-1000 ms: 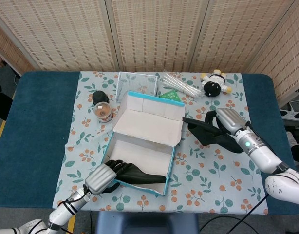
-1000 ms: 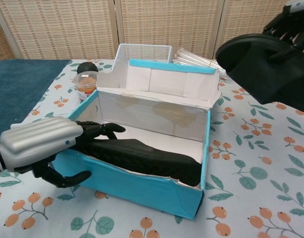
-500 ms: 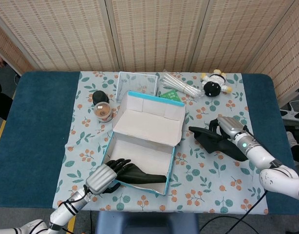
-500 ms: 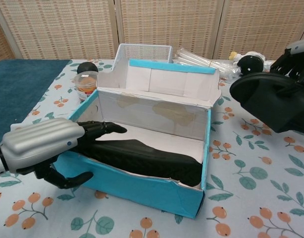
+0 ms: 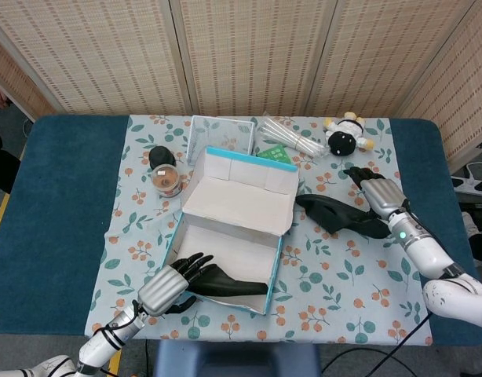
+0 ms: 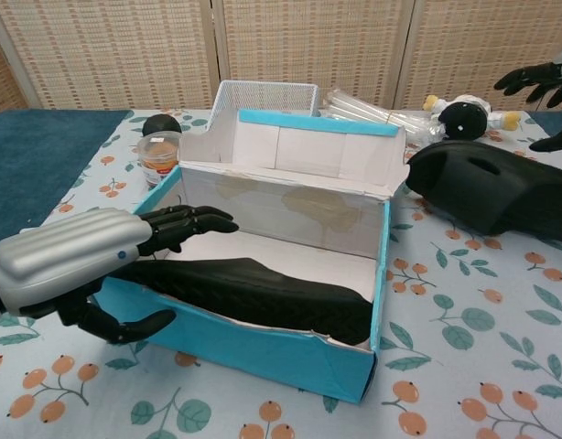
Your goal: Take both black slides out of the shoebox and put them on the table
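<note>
The blue shoebox (image 5: 277, 259) (image 6: 377, 274) stands open at the table's middle. One black slide (image 5: 228, 281) (image 6: 263, 297) lies inside along its near wall. My left hand (image 5: 167, 287) (image 6: 66, 265) is at the box's near-left corner with fingers spread just above that slide's end and the thumb outside the wall, gripping nothing. The other black slide (image 5: 338, 214) (image 6: 487, 192) lies on the tablecloth right of the box. My right hand (image 5: 379, 191) (image 6: 546, 78) hovers just beyond its far end, fingers spread and off it.
Behind the box are a wire basket (image 5: 220, 129) (image 6: 265, 94), a packet of clear tubes (image 5: 292, 141) and a green packet (image 5: 276, 155). A jar (image 5: 166, 181) (image 6: 158, 155) sits left of the box, a panda plush (image 5: 347, 136) (image 6: 466, 116) at the back right.
My right hand lowered the slide it carried onto the table, let go and drew back with fingers spread. My left hand's fingers lifted slightly off the slide in the box.
</note>
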`<state>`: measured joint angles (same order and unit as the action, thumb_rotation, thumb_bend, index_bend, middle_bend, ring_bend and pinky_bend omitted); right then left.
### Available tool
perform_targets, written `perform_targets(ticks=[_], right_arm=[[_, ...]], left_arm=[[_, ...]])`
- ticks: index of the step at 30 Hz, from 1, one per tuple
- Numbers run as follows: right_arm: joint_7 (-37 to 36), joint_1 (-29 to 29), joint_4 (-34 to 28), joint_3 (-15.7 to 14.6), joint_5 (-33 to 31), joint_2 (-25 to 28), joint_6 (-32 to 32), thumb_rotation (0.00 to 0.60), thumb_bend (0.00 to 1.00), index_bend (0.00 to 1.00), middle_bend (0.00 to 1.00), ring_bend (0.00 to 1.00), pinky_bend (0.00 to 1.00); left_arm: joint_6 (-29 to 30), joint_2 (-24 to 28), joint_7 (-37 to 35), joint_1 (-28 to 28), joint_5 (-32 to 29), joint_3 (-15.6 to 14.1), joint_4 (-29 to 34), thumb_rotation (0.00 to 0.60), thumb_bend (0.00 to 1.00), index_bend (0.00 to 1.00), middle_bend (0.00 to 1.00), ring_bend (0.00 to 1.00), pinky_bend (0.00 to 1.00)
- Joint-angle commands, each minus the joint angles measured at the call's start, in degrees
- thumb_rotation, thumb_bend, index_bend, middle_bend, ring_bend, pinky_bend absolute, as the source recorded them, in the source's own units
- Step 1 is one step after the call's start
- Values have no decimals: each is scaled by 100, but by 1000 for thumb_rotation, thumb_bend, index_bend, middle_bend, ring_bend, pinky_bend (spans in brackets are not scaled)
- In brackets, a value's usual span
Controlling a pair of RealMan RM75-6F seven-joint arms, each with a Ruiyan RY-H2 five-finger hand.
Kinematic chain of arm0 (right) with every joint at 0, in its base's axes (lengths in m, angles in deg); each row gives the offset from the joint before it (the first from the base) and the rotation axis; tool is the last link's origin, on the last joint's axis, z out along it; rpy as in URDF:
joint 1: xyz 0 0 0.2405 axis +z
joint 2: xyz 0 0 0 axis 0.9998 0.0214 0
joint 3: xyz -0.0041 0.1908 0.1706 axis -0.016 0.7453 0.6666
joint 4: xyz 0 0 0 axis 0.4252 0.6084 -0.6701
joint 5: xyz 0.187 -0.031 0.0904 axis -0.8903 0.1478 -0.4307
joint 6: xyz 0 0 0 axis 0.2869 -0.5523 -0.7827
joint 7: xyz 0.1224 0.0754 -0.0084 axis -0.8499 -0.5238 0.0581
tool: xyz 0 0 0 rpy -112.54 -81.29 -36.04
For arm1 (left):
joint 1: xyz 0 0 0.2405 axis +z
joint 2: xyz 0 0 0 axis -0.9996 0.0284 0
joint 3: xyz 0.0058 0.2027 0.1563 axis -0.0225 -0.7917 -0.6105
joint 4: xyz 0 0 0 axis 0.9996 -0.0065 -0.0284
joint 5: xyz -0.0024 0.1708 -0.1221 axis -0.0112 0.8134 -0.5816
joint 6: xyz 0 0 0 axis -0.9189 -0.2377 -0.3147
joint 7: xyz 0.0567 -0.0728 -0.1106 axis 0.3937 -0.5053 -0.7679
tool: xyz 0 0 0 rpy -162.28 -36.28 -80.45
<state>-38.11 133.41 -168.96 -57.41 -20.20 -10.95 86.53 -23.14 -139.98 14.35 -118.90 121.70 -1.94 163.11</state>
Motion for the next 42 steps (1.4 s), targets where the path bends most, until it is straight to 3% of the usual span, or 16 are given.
perform_targets(ticks=[1,5,11,16,19,26,33,42], right_arm=[[-103,38,-64,11,-32,-6,-179,507,177,0,0,0,104],[-469,-181,-518,205,548,103,216,505,173,0,0,0,98],[-988,-549,-1781,236,2382,537,950,507,172,0,0,0,21],[-1224,-378,-2506,96,3184,709,641,512,172,0,0,0,11],[-1068,-183,-2710,68,3285,532,397,512,172,0,0,0,11],[122,366,-2572,176,2419,-519,76,513,172,0,0,0,13],[1502,923,-2332,122,1064,-1550,294,513,172,44,0,0,20],[2616,1656,-1946,20,-345,-2505,746,515,173,55,0,0,60]], left_arm=[[-17,-2,48,4,-30,-4,26,600,434,0,0,0,250],[113,77,111,69,11,-36,86,600,434,0,0,0,250],[363,231,179,190,43,-30,196,600,434,0,0,0,249],[631,383,260,334,115,-55,297,600,434,0,0,0,248],[705,461,289,404,73,-50,308,600,434,0,0,0,247],[430,546,366,424,-324,23,226,600,433,0,0,0,242],[427,655,299,471,-452,77,128,600,433,0,0,0,240],[447,762,164,474,-352,63,184,600,433,0,0,0,240]])
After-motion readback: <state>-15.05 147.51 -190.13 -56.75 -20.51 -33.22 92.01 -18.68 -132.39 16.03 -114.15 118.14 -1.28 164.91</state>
